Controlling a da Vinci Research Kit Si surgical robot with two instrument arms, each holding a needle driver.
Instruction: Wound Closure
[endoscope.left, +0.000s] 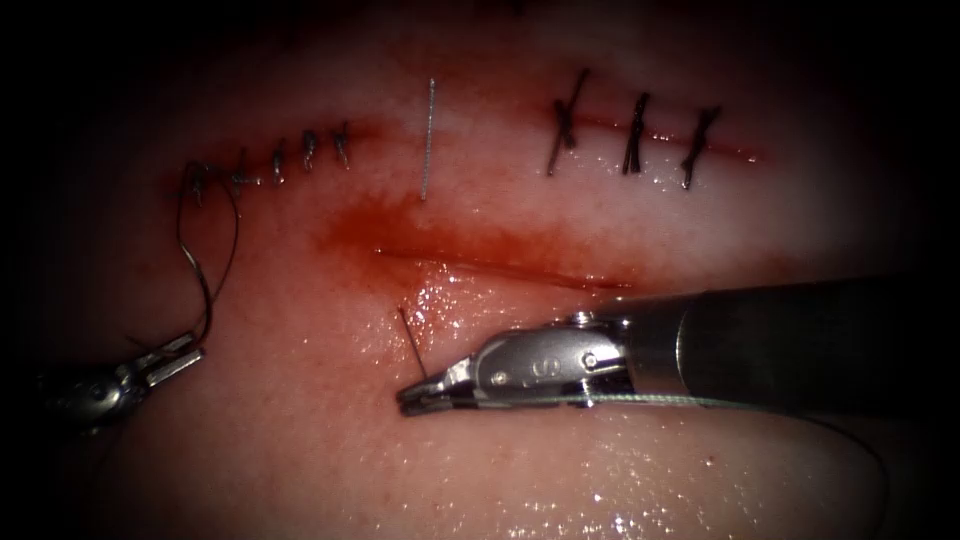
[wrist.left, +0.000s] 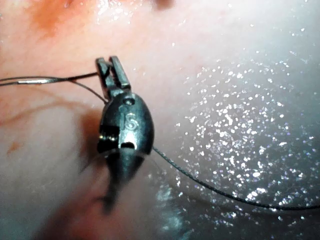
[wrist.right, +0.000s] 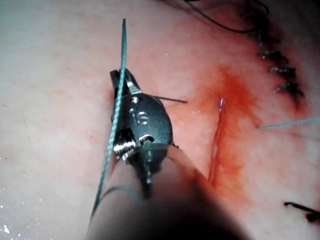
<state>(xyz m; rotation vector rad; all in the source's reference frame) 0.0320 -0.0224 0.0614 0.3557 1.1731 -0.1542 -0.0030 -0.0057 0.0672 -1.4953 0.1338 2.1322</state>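
In the endoscope view the open cut (endoscope.left: 500, 268) runs across the middle of the tissue (endoscope.left: 300, 450). My right tool (endoscope.left: 412, 398) lies below the cut, near its left end, jaws shut on the thin dark needle (endoscope.left: 412, 345). The needle slants up to the tissue just short of the cut; I cannot tell whether its tip is in. The right wrist view shows the same jaws (wrist.right: 120, 82), needle (wrist.right: 170, 99) and cut (wrist.right: 217, 135). My left tool (endoscope.left: 185, 358), at the far left, has its jaws slightly parted at a second needle, seen too in the left wrist view (wrist.left: 110, 67), thread (wrist.left: 45, 80).
A stitched row (endoscope.left: 290, 155) sits at the upper left and three dark stitches (endoscope.left: 635, 135) at the upper right. A loose pale thread piece (endoscope.left: 428, 140) lies between them. Red fluid (endoscope.left: 400, 235) pools above the cut. Thread (endoscope.left: 700, 402) trails along the right shaft.
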